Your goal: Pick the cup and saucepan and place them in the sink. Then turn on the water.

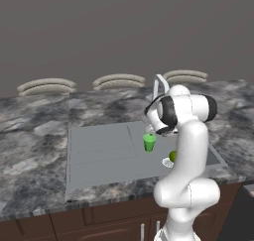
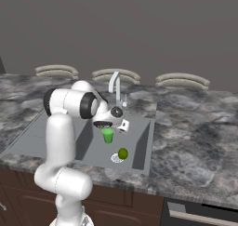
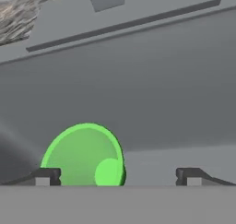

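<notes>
Hand view, pincer: the gripper (image 3: 115,177) stands with its jaws spread wide; the two dark fingertips (image 3: 46,176) rise far apart at the bottom of the view, and nothing is clamped between them.
Hand view, cup: the cup (image 3: 84,155) sits between the tips but toward the left one, its open mouth facing the camera. Its rim lies just beside the left tip; whether it touches cannot be told.
Left base view, pincer: the gripper (image 1: 149,131) hangs just above the cup (image 1: 149,142), over the basin of the sink (image 1: 99,155).
Right base view, pincer: the gripper (image 2: 114,123) points down at the cup (image 2: 108,135), which stands upright inside the sink (image 2: 142,150).
Sink: a grey recessed basin with a ridged drainboard (image 1: 96,153) on one side and a slim curved faucet (image 2: 115,88) at its back edge.
Basin floor: a small yellow-green ball (image 2: 122,153) lies by the round drain (image 2: 115,158), near the cup but apart from it.
Surface: a dark, grey-veined stone counter (image 2: 190,136) runs around the sink, with brown cabinet fronts (image 1: 74,225) under it.
Room: a plain grey-brown wall (image 2: 139,29) stands behind, with three pale curved chair backs (image 2: 182,80) along the far edge of the counter.
</notes>
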